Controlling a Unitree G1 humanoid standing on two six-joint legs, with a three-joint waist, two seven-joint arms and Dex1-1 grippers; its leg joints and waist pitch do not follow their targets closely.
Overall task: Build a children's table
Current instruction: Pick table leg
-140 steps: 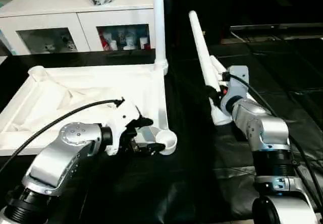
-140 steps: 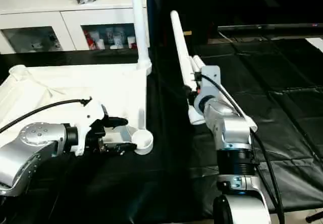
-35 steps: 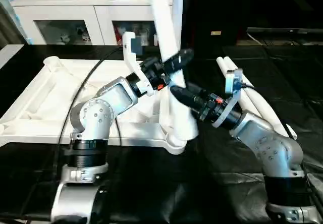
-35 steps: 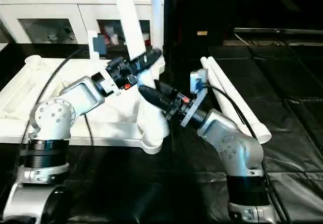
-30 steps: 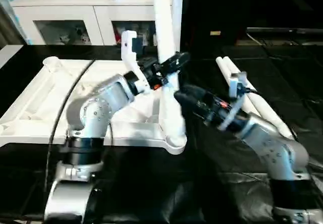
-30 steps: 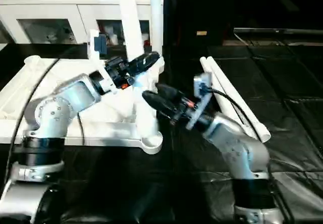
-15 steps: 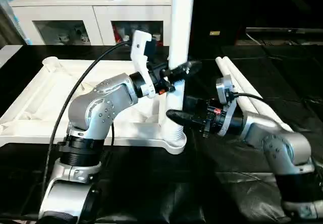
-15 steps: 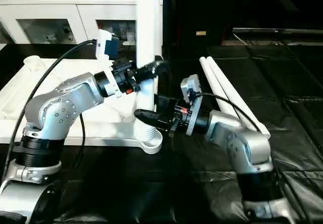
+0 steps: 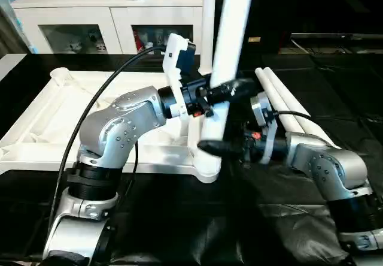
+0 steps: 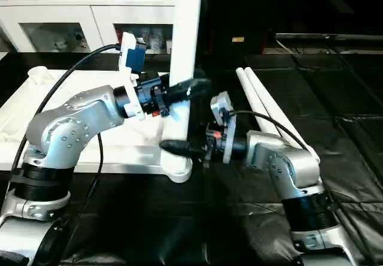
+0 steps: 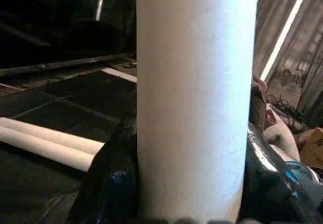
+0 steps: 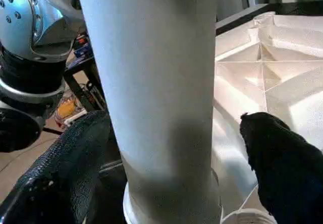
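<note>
My left tool (image 9: 230, 90) is clamped round a white table leg (image 9: 230, 38), both black fingers (image 11: 113, 183) pressed on its sides. The leg stands nearly upright, tilted a bit to my right at the top, with its lower end in the near right corner socket (image 9: 206, 169) of the table top (image 9: 54, 122). The table top lies ribbed underside up on the black surface (image 9: 179, 218), in front of me and to my left. My right tool (image 10: 179, 148) is spread wide low on the same leg just above the socket, one finger each side; in the right wrist view there is a gap to the finger (image 12: 282, 163), so no grip. A second leg (image 9: 207, 14) stands upright in the far right corner. Two spare legs (image 9: 287, 107) lie side by side on the surface to my right. White cabinet (image 9: 114, 14) with glass doors sits behind the table top.
</note>
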